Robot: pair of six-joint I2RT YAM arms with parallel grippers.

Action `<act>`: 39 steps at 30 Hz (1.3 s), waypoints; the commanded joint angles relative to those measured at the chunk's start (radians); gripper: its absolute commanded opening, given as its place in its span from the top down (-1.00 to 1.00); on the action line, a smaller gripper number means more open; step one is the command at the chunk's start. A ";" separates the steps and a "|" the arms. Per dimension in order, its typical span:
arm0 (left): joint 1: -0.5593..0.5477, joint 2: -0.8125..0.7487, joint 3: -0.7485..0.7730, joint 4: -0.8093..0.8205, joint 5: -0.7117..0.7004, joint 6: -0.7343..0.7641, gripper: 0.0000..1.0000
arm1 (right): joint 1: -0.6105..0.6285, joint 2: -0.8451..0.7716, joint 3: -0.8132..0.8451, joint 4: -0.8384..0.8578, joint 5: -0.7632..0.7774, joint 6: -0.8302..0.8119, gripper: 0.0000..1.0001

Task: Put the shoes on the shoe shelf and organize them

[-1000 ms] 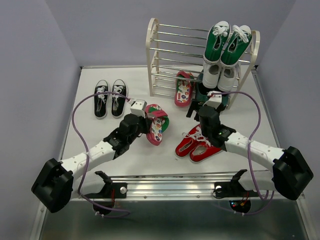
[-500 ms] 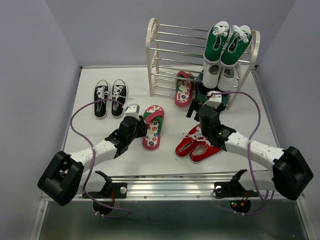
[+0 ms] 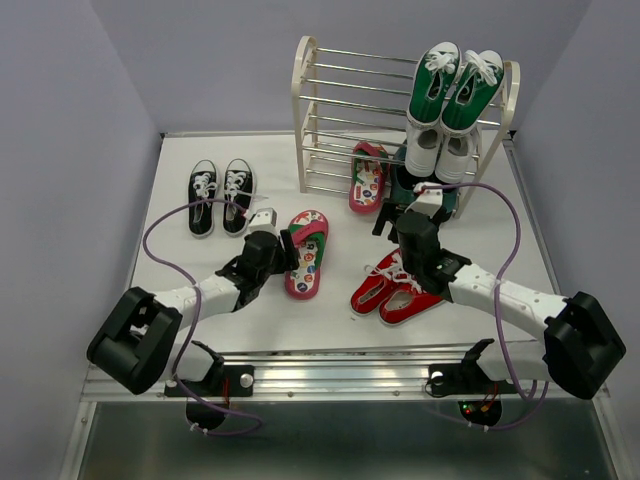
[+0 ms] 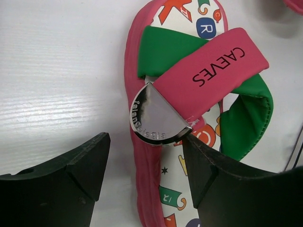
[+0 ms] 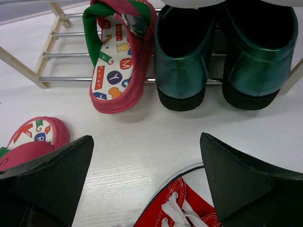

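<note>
One red-pink-green flip-flop (image 3: 306,256) (image 4: 189,71) lies flat on the table. My left gripper (image 3: 283,250) (image 4: 146,153) hangs open just left of it, its fingers either side of the pink rim without clamping it. The other flip-flop (image 3: 367,178) (image 5: 118,56) leans on the lowest rods of the shoe shelf (image 3: 305,110). The red sneakers (image 3: 395,290) (image 5: 182,210) sit front right, with my right gripper (image 3: 395,215) (image 5: 147,146) open above their toes and holding nothing. At the back left stand the black-white sneakers (image 3: 220,195).
Green-and-white sneakers (image 3: 455,85) rest on the shelf's top right, with white shoes (image 3: 440,150) below them. Dark green boots (image 5: 182,56) fill the right of the bottom tier, next to the flip-flop. Purple cables loop over both arms.
My left gripper has set the tilted flip-flop down flat on the table and opened off it. The right arm has not moved.
</note>
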 commanded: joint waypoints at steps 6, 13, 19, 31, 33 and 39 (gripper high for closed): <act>0.002 0.103 0.090 0.072 -0.017 0.003 -0.14 | -0.002 0.006 -0.005 0.055 0.026 -0.010 -1.00; 0.001 0.046 0.102 0.088 -0.054 0.000 1.00 | -0.002 -0.014 -0.011 0.055 0.032 -0.016 -1.00; -0.006 -0.024 0.110 0.111 -0.063 0.016 1.00 | -0.002 -0.043 -0.027 0.055 0.038 -0.013 -1.00; -0.013 -0.034 0.204 0.177 -0.162 0.033 1.00 | -0.002 -0.073 -0.038 0.055 0.075 -0.022 -1.00; -0.013 -0.009 0.226 0.186 -0.165 0.033 1.00 | -0.002 -0.079 -0.038 0.055 0.078 -0.027 -1.00; -0.013 0.087 0.344 0.194 -0.220 0.051 1.00 | -0.002 -0.089 -0.033 0.052 0.084 -0.043 -1.00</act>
